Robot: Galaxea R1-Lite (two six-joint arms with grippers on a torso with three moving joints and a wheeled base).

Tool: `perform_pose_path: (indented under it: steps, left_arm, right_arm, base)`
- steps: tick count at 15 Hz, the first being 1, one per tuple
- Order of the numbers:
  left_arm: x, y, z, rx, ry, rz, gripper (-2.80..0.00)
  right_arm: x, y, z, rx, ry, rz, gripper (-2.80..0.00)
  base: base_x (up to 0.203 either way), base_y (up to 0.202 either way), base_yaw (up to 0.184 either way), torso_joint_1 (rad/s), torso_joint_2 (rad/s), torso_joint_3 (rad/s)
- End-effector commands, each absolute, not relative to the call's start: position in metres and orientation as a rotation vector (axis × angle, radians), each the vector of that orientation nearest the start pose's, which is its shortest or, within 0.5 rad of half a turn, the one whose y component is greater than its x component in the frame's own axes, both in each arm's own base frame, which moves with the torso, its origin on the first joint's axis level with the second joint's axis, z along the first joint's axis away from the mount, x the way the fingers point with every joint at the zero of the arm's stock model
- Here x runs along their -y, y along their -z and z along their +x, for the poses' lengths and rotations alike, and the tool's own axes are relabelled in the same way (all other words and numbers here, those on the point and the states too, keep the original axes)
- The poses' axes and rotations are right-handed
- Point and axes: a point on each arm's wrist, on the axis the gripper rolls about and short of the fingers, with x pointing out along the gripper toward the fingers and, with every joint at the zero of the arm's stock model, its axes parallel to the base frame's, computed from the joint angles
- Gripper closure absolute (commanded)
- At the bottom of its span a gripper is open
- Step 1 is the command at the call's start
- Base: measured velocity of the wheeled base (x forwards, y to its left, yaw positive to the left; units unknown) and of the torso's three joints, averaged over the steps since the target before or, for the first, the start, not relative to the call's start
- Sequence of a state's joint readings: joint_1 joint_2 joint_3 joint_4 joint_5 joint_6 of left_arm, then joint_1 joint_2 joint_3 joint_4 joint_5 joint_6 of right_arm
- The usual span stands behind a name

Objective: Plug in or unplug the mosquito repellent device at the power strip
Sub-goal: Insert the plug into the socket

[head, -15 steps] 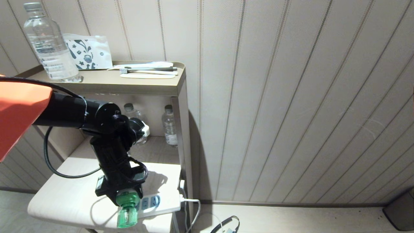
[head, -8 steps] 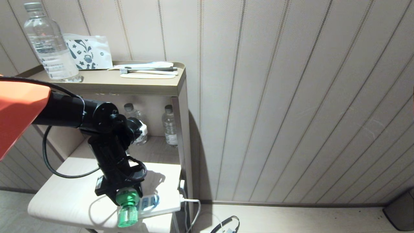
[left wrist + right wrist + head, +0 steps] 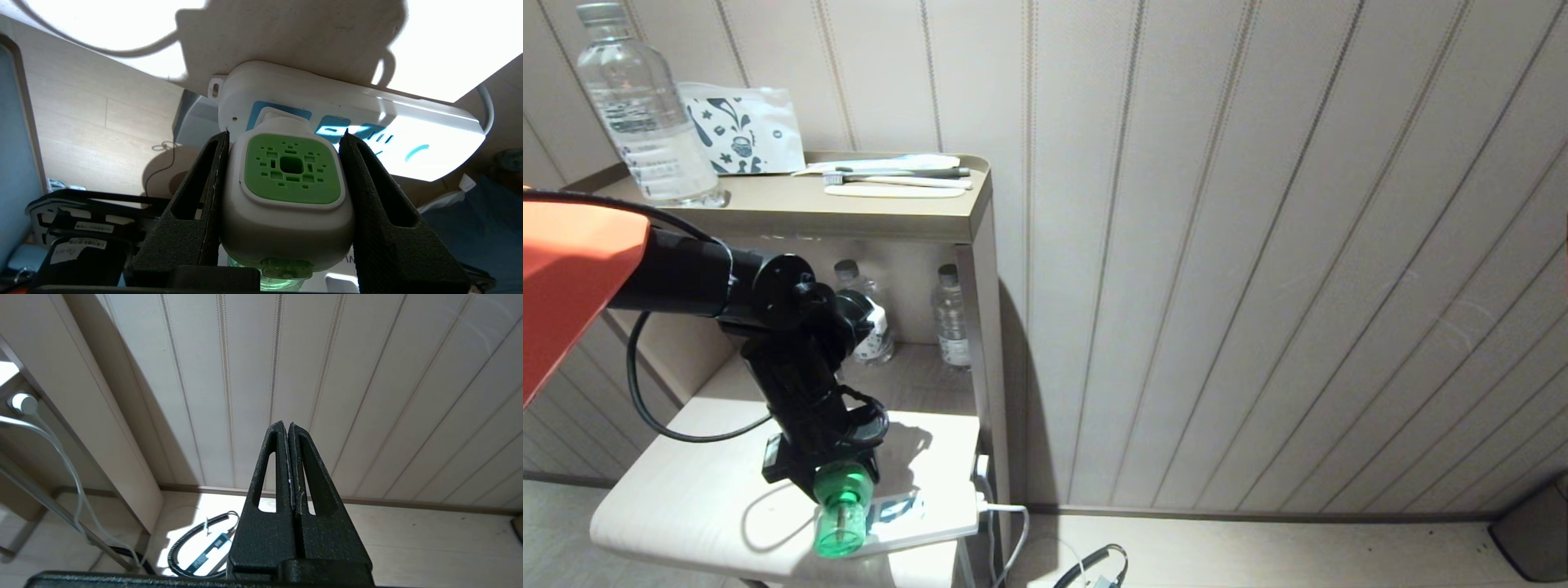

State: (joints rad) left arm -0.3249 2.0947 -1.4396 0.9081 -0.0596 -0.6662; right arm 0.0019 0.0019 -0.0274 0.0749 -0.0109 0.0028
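- Left gripper (image 3: 286,136): closed on the mosquito repellent device (image 3: 288,192), one black finger (image 3: 200,204) pressed to each side of its white head; jaws roughly half spread, set by the width of the head.
- Mosquito repellent device, head view (image 3: 841,510): translucent green bottle pointing out from beneath the gripper toward the camera, tilted; green vented face of the head seen between the fingers in the left wrist view.
- Power strip (image 3: 351,122): directly beyond the fingertips, flat on the low white table (image 3: 686,498); plug end of the device up against a blue-marked socket at the strip's near end, depth of insertion not discernible.
- White cord (image 3: 1005,510): leaving the far end of the strip, on the side away from the gripper, dropping toward the floor.
- Right gripper (image 3: 288,426): fingers pressed fully together, holding nothing, aimed at the panelled wall (image 3: 367,396), well apart from the strip.
- Water bottles (image 3: 952,318): upright on the shelf behind the left wrist.
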Motion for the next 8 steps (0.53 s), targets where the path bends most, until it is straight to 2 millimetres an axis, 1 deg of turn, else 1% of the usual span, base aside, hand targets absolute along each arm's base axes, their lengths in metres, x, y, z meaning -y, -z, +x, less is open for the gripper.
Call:
perform_pose_path:
  steps: [1, 5, 8]
  left_arm:
    - [0.108, -0.111, 0.315, -1.594, -0.23, -0.312, 0.0]
    - [0.11, -0.112, 0.316, -1.576, -0.222, -0.309, 0.0]
    - [0.12, -0.111, 0.311, -1.563, -0.222, -0.268, 0.0]
  right_arm:
    - [0.0, -0.075, -0.025, -0.049, 0.008, 0.003, 0.0]
    - [0.0, -0.075, -0.025, -0.049, 0.008, 0.003, 0.0]
    - [0.0, -0.075, -0.025, -0.049, 0.008, 0.003, 0.0]
  base:
    - [0.0, 0.0, 0.0, 0.0, 0.0, 0.0]
    - [0.0, 0.0, 0.0, 0.0, 0.0, 0.0]
    - [0.0, 0.0, 0.0, 0.0, 0.0, 0.0]
